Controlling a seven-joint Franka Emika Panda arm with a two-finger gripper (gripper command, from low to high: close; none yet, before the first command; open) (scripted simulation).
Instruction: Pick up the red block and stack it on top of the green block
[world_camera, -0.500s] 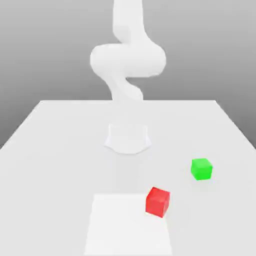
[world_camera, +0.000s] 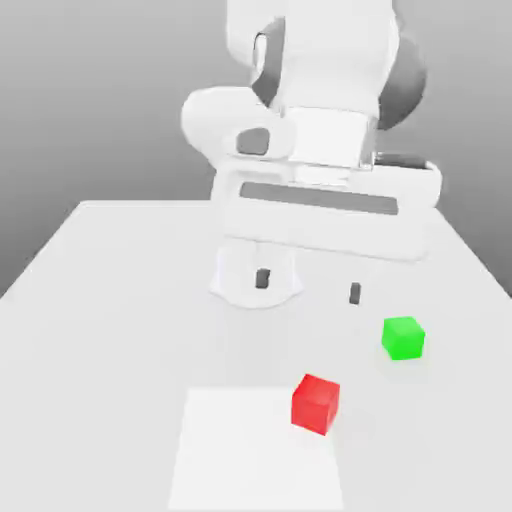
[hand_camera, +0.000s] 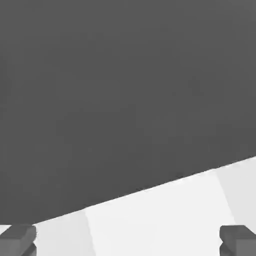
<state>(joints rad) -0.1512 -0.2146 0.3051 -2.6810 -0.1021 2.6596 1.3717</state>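
The red block (world_camera: 316, 403) rests on the white table (world_camera: 120, 300), at the right corner of a brighter white square (world_camera: 250, 450). Further back and toward the exterior view's right sits the green block (world_camera: 403, 337). My gripper (world_camera: 308, 286) hangs well above the table, behind both blocks, open with its two dark fingertips (world_camera: 262, 278) spread wide and nothing between them. In the hand view the gripper (hand_camera: 127, 239) shows its fingertips (hand_camera: 17, 239) far apart over the table's edge, with dark background beyond.
The arm's round white base (world_camera: 255, 280) stands at the table's middle, behind the blocks. The white arm and wide hand body (world_camera: 325, 205) loom above it.
The hand and its fingers have come into the exterior view above the base, where half a second ago there were only the arm's upper links. Neither block has moved.
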